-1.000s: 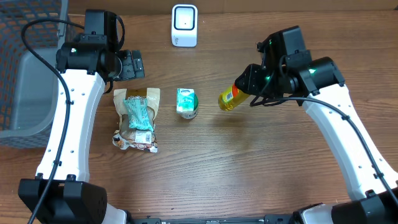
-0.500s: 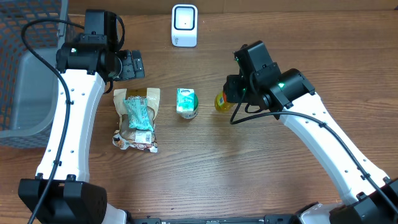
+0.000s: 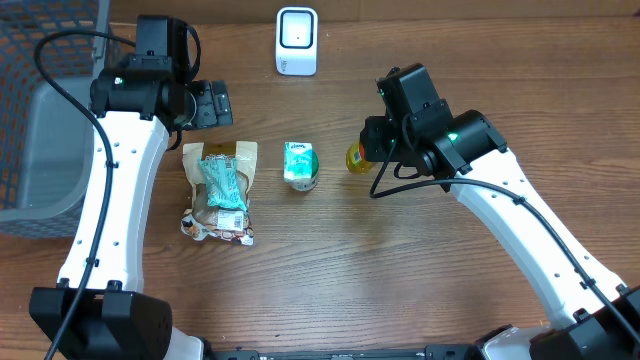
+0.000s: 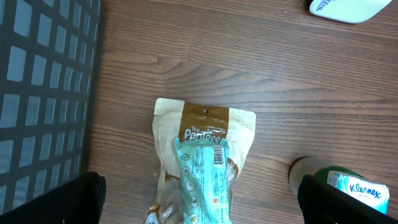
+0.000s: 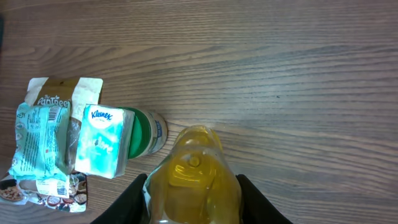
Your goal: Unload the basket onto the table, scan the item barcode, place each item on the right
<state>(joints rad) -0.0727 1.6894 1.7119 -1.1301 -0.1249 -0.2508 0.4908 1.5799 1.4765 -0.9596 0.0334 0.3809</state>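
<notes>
Plain wooden table under both arms. The right gripper is pinching the yellow bottle, a finger on each side. It holds the bottle near mid-table, just right of a Kleenex pack atop a green-lidded jar. Further left, a brown snack bag lies with a teal packet on it. The left gripper hangs beyond the bag's far end, jaws spread wide. The white scanner stands at the far edge, well apart from the bottle. A grey basket sits far left.
</notes>
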